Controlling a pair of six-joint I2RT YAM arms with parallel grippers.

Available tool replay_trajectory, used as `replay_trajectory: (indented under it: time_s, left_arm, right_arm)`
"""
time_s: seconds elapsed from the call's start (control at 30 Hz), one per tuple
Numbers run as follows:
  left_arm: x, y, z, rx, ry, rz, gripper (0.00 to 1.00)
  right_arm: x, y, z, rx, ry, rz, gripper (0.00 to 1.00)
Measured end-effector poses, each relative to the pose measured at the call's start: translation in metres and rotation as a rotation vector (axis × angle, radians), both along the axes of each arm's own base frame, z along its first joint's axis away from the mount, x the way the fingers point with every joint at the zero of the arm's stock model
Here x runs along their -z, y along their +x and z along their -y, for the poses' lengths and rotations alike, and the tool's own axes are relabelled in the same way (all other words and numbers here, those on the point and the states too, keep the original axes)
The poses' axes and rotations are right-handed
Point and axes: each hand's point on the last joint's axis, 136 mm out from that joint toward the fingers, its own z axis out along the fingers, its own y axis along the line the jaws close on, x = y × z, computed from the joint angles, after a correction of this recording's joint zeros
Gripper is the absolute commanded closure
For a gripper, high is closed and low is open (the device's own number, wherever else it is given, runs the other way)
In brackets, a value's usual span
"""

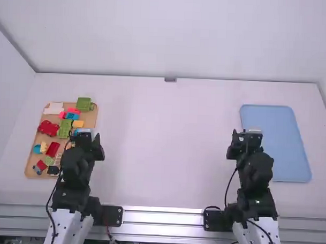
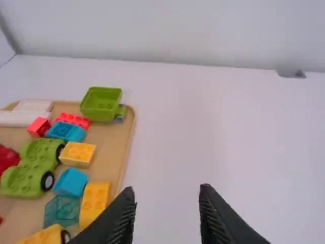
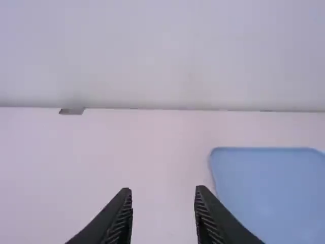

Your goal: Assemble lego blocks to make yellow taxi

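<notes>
Wht table (image 1: 162,149) spans between both arms' bases and the back wall. Blue tray (image 1: 282,145) lies flat at R side of table. Tan tray (image 2: 116,152) lies flat at L side, w/ the lego blocks (image 1: 65,129) loosely grouped on it. L gripper (image 1: 85,135), high view: above tan tray's inner edge; its wrist view: fingers (image 2: 124,213) spread, tabletop seen betw. tips. R gripper (image 1: 247,136), high view: over blue tray's inner edge; its wrist view: fingers (image 3: 209,213) likewise spread, tabletop betw. tips. Grn wheeled base (image 2: 30,170) sits mid-tray, blk wheels visible; red vehicle-shaped pc (image 1: 47,128) just beside it, toward tray's outer side. Grn open-top box (image 2: 101,104) at tray's far inner corner; wht pcs (image 2: 31,113) at far outer corner. Yel. wheeled pc (image 2: 45,237) partly in L wrist view, w/ blk wheel. Longer yel. block (image 2: 94,203) near inner edge, next to clear teal block (image 2: 62,209); blue block (image 2: 71,182) near both. Shorter yel. block (image 2: 77,154) near base's wheel, studs up. Small blue brick (image 2: 66,132) betw. that yel. block and pinkish-red brick (image 2: 72,120); small red brick (image 2: 39,127) just beside, tilted. Dk red block (image 1: 52,149) in near half of tray.
</notes>
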Motion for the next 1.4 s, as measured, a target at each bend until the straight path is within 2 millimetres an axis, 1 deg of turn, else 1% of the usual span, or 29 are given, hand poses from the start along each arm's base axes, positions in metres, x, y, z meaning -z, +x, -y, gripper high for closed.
replay_trajectory:
  time_s: [0.17,0.2,0.23,0.33,0.37,0.43,0.5,0.57,0.6,0.7,0.8,0.83,0.9,1.0,1.17,1.23,1.33,1.4]
  left_arm:
    - [-0.004,0.004,-0.017,-0.109,-0.021,-0.066,0.51]
    - [-0.005,0.006,-0.022,-0.138,-0.023,-0.085,0.48]
    - [-0.006,0.007,-0.023,-0.146,-0.024,-0.090,0.48]
    - [-0.010,0.012,-0.032,-0.200,-0.028,-0.125,0.41]
    - [-0.011,0.013,-0.034,-0.213,-0.029,-0.129,0.40]
    - [-0.014,0.018,-0.043,-0.261,-0.026,-0.148,0.35]
    - [-0.017,0.021,-0.048,-0.291,-0.025,-0.159,0.32]
    - [-0.021,0.025,-0.056,-0.336,-0.020,-0.176,0.27]
    - [-0.021,0.025,-0.057,-0.342,-0.020,-0.181,0.27]
    - [-0.021,0.025,-0.069,-0.406,-0.021,-0.215,0.21]
    - [-0.013,0.016,-0.090,-0.508,-0.052,-0.299,0.16]
    - [-0.011,0.014,-0.093,-0.523,-0.060,-0.315,0.16]
    - [-0.005,0.006,-0.108,-0.578,-0.109,-0.378,0.12]
    - [-0.002,0.001,-0.120,-0.602,-0.176,-0.433,0.09]
    - [0.002,-0.004,-0.126,-0.602,-0.264,-0.507,0.04]
    - [0.006,-0.008,-0.125,-0.598,-0.282,-0.546,0.03]
    - [0.014,-0.018,-0.126,-0.603,-0.266,-0.618,0.02]
    - [0.016,-0.022,-0.130,-0.625,-0.249,-0.641,0.02]
  right_arm:
    - [-0.020,0.018,-0.003,-0.001,-0.032,-0.023,0.51]
    - [-0.026,0.025,-0.004,0.001,-0.040,-0.028,0.48]
    - [-0.028,0.027,-0.005,0.000,-0.045,-0.032,0.48]
    - [-0.037,0.043,-0.009,0.001,-0.067,-0.053,0.41]
    - [-0.038,0.045,-0.009,0.002,-0.068,-0.057,0.40]
    - [-0.043,0.057,-0.011,0.004,-0.085,-0.075,0.35]
    - [-0.046,0.065,-0.013,0.004,-0.093,-0.085,0.32]
    - [-0.050,0.077,-0.017,0.003,-0.111,-0.100,0.27]
    - [-0.051,0.080,-0.018,0.002,-0.113,-0.102,0.27]
    - [-0.054,0.094,-0.022,0.003,-0.128,-0.117,0.22]
    - [-0.056,0.111,-0.028,0.002,-0.149,-0.135,0.16]
    - [-0.056,0.112,-0.028,0.003,-0.149,-0.136,0.16]
    - [-0.057,0.124,-0.032,0.003,-0.163,-0.145,0.12]
    - [-0.059,0.135,-0.036,0.002,-0.176,-0.152,0.09]
    - [-0.058,0.153,-0.046,-0.002,-0.194,-0.163,0.04]
    - [-0.058,0.157,-0.049,-0.004,-0.201,-0.166,0.03]
    - [-0.057,0.164,-0.052,-0.004,-0.211,-0.164,0.02]
    - [-0.057,0.167,-0.053,-0.004,-0.212,-0.160,0.01]
